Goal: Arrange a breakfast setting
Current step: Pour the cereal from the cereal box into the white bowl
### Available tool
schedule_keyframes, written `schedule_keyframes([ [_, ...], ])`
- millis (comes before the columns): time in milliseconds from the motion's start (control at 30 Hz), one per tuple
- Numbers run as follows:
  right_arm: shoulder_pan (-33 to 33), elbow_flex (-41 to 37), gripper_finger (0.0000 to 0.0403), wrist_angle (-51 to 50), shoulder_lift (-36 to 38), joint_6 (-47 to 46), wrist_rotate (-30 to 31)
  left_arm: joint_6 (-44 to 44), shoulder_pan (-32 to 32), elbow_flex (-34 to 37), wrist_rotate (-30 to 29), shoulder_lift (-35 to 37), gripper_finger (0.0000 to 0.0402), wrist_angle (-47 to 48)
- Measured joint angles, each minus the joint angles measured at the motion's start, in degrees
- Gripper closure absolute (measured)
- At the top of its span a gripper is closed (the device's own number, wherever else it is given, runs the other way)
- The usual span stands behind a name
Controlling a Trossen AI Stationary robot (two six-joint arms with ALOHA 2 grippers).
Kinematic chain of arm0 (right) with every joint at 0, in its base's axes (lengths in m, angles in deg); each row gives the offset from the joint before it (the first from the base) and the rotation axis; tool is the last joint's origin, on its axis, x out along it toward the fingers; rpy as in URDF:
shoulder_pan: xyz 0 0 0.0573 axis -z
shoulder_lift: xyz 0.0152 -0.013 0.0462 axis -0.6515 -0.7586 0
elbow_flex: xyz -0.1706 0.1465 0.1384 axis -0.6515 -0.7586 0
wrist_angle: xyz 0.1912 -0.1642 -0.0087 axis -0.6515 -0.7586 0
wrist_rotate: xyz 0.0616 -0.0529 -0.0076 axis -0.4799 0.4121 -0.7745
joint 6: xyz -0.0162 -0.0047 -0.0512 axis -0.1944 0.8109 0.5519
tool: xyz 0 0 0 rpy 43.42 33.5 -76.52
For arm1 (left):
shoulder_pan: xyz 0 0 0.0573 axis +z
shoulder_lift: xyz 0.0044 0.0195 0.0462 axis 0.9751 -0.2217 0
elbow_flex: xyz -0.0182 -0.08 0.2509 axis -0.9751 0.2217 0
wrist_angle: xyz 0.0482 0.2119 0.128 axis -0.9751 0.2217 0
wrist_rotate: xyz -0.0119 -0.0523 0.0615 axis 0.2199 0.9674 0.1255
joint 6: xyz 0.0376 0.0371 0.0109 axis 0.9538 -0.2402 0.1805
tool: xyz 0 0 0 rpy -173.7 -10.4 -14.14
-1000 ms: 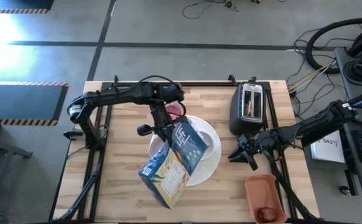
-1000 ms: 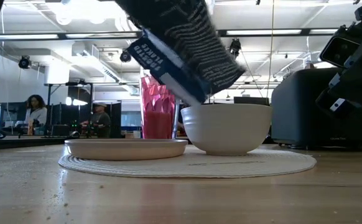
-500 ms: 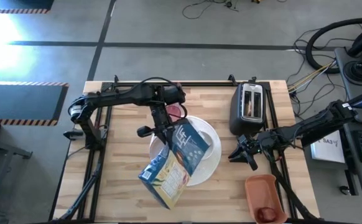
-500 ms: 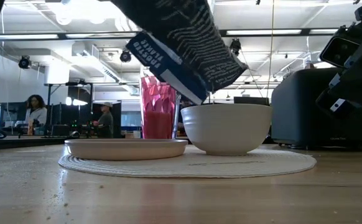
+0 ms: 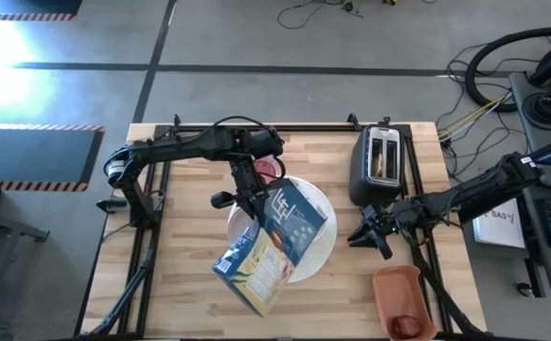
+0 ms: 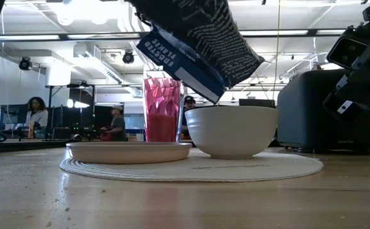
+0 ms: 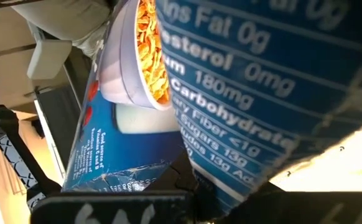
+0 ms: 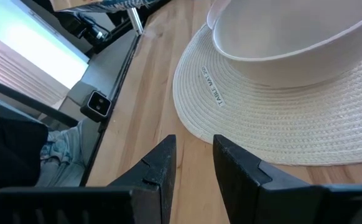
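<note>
Cereal box (image 5: 272,245), blue and tilted, hung over the small white bowl (image 6: 231,131) on the woven placemat (image 6: 191,168), clamped in the left gripper (image 5: 254,201). Pink tumbler (image 6: 162,109) stood behind the pale plate (image 6: 128,151). The right gripper (image 5: 374,232) waited beside the black toaster (image 5: 378,163), fingers (image 8: 159,168) slightly parted, holding nothing.

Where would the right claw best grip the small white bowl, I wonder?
Likely the rim of the small white bowl on the side facing the right claw, one finger inside. It stands upright, its wall looks too wide to span, and the cereal box in the left claw tilts over its other side.
</note>
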Motion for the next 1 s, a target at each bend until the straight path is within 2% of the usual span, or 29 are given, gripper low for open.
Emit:
schedule_keyframes([
  [567, 0.0, 0.0, 0.0307, 0.02, 0.0, 0.0, 0.02, -0.24, 1.13, 0.04, -0.33, -0.39, 0.0402, 4.78],
  [1000, 0.0, 0.0, 0.0307, 0.02, 0.0, 0.0, 0.02, -3.83, 1.63, 0.55, 0.23, -0.42, 0.0402, 7.45],
])
